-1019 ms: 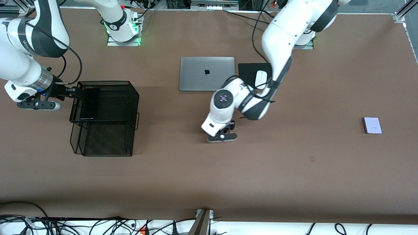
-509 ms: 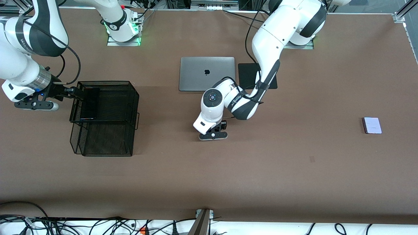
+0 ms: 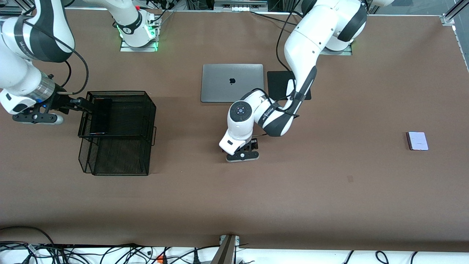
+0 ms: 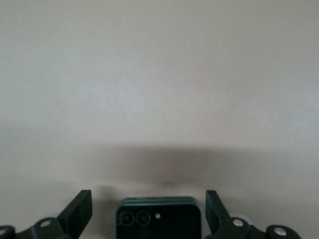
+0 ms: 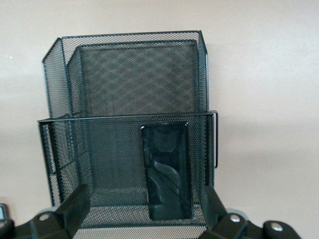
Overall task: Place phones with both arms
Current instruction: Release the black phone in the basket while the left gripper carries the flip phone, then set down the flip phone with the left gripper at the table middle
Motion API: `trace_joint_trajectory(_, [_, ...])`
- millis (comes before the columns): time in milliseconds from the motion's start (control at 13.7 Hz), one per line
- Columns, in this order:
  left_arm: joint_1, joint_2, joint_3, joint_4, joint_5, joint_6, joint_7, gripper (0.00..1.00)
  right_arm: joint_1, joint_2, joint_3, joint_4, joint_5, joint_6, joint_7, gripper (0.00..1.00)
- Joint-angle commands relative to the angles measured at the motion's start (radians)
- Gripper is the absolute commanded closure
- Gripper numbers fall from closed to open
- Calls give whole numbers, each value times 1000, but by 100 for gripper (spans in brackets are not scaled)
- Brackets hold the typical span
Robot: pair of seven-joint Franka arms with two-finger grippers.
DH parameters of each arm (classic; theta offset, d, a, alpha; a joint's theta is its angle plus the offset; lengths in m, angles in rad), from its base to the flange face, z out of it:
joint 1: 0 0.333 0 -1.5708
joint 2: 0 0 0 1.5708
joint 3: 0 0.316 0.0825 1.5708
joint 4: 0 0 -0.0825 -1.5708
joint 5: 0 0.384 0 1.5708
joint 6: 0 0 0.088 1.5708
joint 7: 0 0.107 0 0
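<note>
My left gripper [image 4: 148,195] hangs low over the middle of the table [image 3: 293,190], open. The small squarish black phone [image 4: 159,221] lies flat between its fingers with a gap on each side. From the front the left hand [image 3: 242,154] hides that phone. My right gripper [image 3: 81,103] is open at the rim of the black mesh tray [image 3: 117,154], at the right arm's end of the table. The long black phone [image 3: 99,116] lies in the tray's upper tier [image 5: 99,149], untouched, just ahead of the right gripper [image 5: 145,193]. The lavender phone [image 3: 417,141] lies alone toward the left arm's end.
A shut grey laptop [image 3: 232,82] and a black mouse pad [image 3: 280,82] lie side by side near the arms' bases, farther from the front camera than the left hand. Loose cables [image 3: 110,253] run along the table's front edge.
The left arm's upper links swung toward the laptop, while its hand stayed almost in place over the table's middle. The right hand stayed almost in place at the tray.
</note>
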Motion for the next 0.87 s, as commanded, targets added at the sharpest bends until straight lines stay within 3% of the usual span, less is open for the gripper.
trace_joint_trajectory(0, [46,-95,1,10,2,-117,10,0,48,68,1,177,20,-153,0,0])
trace_joint_trajectory(218, [128,-182,-7,-63,0,-217,163,0,143,196,10,332,157,-211,64,0])
trace_joint_trajectory(364, [191,-239,-5,-154,3,-239,252,0,179,303,45,429,262,-210,82,0])
trace_joint_trajectory(509, [269,-279,-4,-228,11,-240,352,0,179,419,118,533,362,-193,121,0])
trace_joint_trajectory(800, [416,-345,7,-340,23,-239,599,0,185,700,223,794,382,-97,287,0])
